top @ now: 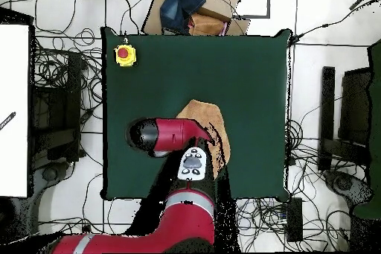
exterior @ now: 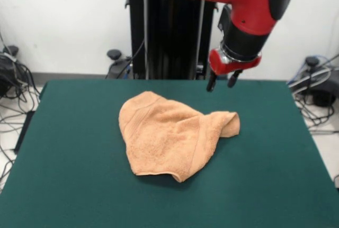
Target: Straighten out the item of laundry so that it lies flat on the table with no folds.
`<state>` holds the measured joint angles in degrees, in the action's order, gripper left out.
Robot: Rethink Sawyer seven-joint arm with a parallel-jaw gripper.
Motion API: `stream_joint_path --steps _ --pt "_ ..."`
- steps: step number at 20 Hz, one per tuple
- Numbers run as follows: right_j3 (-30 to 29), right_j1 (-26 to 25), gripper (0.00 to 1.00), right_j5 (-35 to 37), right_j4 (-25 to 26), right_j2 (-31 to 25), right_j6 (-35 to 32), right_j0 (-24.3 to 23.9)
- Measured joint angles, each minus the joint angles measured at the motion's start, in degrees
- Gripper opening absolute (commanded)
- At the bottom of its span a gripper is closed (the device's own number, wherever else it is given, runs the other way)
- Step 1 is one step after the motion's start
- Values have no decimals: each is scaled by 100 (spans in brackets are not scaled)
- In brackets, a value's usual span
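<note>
**Crumpled towel waiting mid-counter, arm hanging above the counter**

The towel (exterior: 172, 137) is lying bunched near the middle of the green counter (exterior: 63, 185), a little toward the upper centre of the front view. Its right end is curling over itself into a small rolled flap, and a fold is running down the right side, where a woven band shows. The lower edge is tucking under near the bottom point.

The hand (exterior: 222, 81) is hanging in the upper right of the front view, above the counter's middle and clear of the cloth. Its two dark fingers are standing slightly apart with nothing between them, so it looks open and empty. In the overhead view the arm is covering most of the towel.

The cloth looks soft, light and limp, so I expect it to sag and drag rather than slide stiffly. The terry pile should grip well. To my eye, the rolled flap at the right end is the sensible place to pinch, pulling outward to undo the fold.
</note>
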<state>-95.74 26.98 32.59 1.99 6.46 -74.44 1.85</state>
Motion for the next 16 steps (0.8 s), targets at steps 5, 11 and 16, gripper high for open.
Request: stream_joint_path --steps 5,11,16 --pt "-240 -2 100 -62 -1 6 0 -2" --pt "-567 -7 100 -422 -2 8 0 -5" --pt "-856 -17 100 -652 -4 8 0 -1"
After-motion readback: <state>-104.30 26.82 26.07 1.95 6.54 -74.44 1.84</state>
